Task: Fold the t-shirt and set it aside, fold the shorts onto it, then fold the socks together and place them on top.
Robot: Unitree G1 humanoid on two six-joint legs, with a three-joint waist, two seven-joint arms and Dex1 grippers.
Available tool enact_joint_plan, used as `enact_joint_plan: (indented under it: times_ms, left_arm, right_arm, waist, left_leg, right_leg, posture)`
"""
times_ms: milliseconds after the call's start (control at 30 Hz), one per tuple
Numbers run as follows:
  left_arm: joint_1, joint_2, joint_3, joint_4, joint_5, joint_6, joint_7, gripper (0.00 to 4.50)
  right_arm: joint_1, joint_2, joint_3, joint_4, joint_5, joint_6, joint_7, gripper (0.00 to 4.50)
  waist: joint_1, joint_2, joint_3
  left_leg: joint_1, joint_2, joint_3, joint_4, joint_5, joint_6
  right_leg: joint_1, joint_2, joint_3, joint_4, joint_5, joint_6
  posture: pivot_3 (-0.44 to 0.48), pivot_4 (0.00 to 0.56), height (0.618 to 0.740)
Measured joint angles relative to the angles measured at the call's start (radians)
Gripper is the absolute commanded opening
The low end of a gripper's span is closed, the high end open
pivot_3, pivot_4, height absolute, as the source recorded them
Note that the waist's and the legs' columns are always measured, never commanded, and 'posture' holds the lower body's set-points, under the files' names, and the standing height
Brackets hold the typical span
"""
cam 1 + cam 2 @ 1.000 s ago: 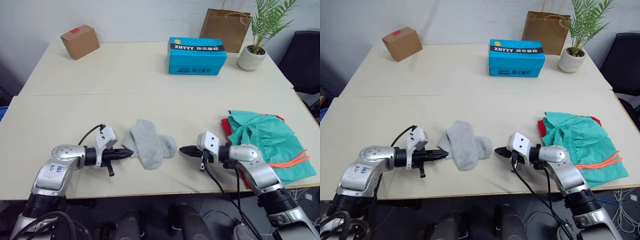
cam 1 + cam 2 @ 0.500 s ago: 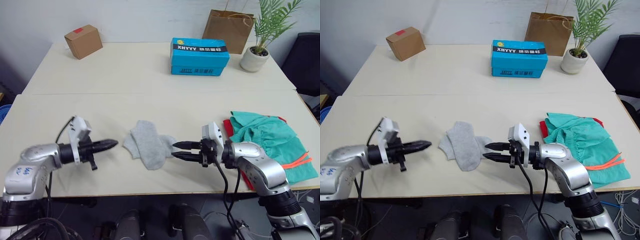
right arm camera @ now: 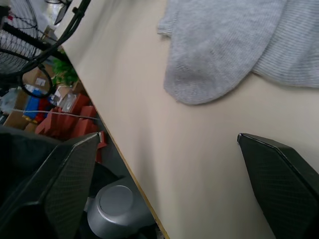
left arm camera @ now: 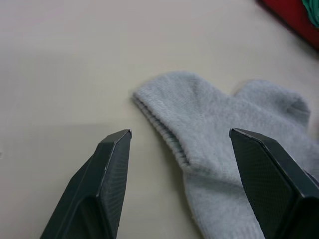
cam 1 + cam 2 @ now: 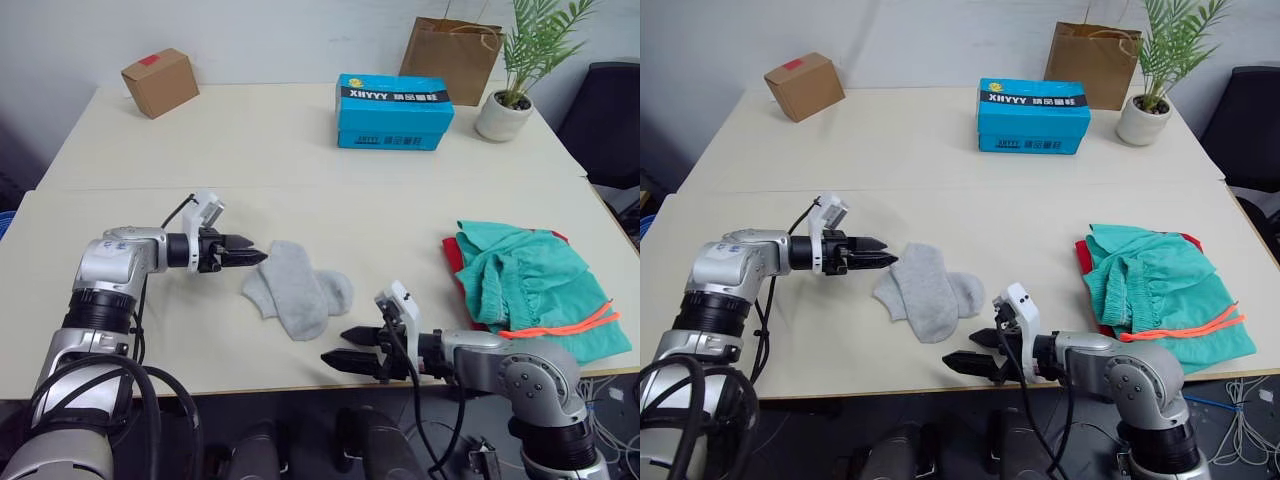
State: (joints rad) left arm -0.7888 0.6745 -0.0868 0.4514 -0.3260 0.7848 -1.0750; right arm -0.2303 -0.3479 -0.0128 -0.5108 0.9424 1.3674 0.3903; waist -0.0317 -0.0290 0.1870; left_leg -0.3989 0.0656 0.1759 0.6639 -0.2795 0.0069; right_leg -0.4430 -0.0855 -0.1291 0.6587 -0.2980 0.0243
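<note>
The socks [image 5: 298, 294] lie overlapped near the front edge of the table [image 5: 300, 150], flat and crossing each other, with bare tabletop all round them. To the left of the socks, the left gripper [image 5: 248, 256] points at their upper cuff, its fingers spread apart with the tips just beside the knit edge, not touching it. In front of the socks and a little to their right, the right gripper [image 5: 343, 347] hangs at the table's front edge, fingers wide apart and holding nothing, clear of the toe end. Well to the right of the socks, the shorts [image 5: 535, 288] lie bunched on top of the t-shirt [image 5: 455, 270], of which a red strip shows along the side facing the socks; the orange drawstring [image 5: 565, 323] trails near the table's right front corner. Behind the socks stretches a broad open run of table, up to a blue box [image 5: 394, 111].
</note>
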Motion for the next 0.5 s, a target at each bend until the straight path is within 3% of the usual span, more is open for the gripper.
enact_joint_plan:
  times_ms: [133,433,500]
  left_arm:
    - [-0.025,-0.018,-0.054,0.071,0.062,-0.056,-0.007,3.30]
    - [-0.089,-0.084,-0.051,0.153,0.099,-0.065,0.024,3.30]
    - [-0.089,-0.084,-0.049,0.153,0.099,-0.056,0.023,2.91]
  right_arm:
    - [-0.022,0.074,-0.028,0.000,0.008,0.056,-0.097,4.50]
    - [-0.037,0.250,-0.063,0.020,-0.001,0.111,-0.244,4.50]
    - [-0.039,0.270,-0.063,0.022,-0.003,0.117,-0.255,4.12]
  waist:
    - [0.003,-0.001,-0.001]
    - [0.002,-0.003,-0.003]
    - [0.001,-0.004,-0.003]
  left_leg:
    - [0.000,0.001,0.000,0.000,0.001,-0.001]
    - [0.001,0.001,-0.001,0.000,0.003,-0.001]
    - [0.001,0.001,-0.001,0.000,0.003,-0.001]
  right_leg:
    - [0.000,0.001,0.000,0.000,0.000,0.000]
    - [0.000,0.001,0.000,0.001,0.001,-0.002]
    - [0.000,0.001,0.000,0.001,0.001,-0.002]
  posture:
    - [0.000,0.150,0.740]
    - [0.000,0.150,0.740]
    - [0.000,0.150,0.740]
